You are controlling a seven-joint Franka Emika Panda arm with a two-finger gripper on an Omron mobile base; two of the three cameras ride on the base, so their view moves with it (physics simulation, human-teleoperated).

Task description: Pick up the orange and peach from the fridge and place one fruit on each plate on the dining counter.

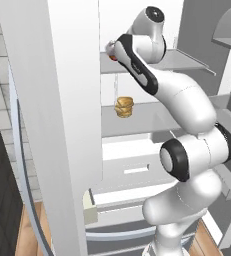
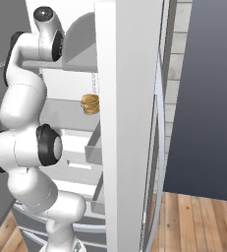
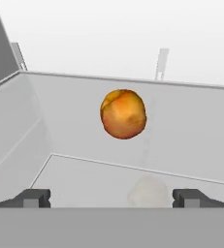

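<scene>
The gripper (image 3: 111,197) stood with its jaws fully apart and nothing between them, its two dark fingertips (image 3: 33,197) set wide at the bottom of the hand view. That spread looked chosen to leave room on both sides of the peach (image 3: 123,114), which sat ahead of the jaws and about centred between them, clearly not yet touched. The fruit rested on a pale grey shelf (image 3: 191,131) inside the fridge (image 1: 62,125), near the white back wall, its orange-red skin showing a yellower patch. From the left base view the arm reached up and into the upper shelf level, past the open door, with a sliver of the peach visible just beyond the hand. One shelf lower sat a tan layered burger-like stack (image 1: 124,107), well apart from the gripper. Judging by the alignment, the approach to the peach was under way and the grasp remained to be made.
</scene>
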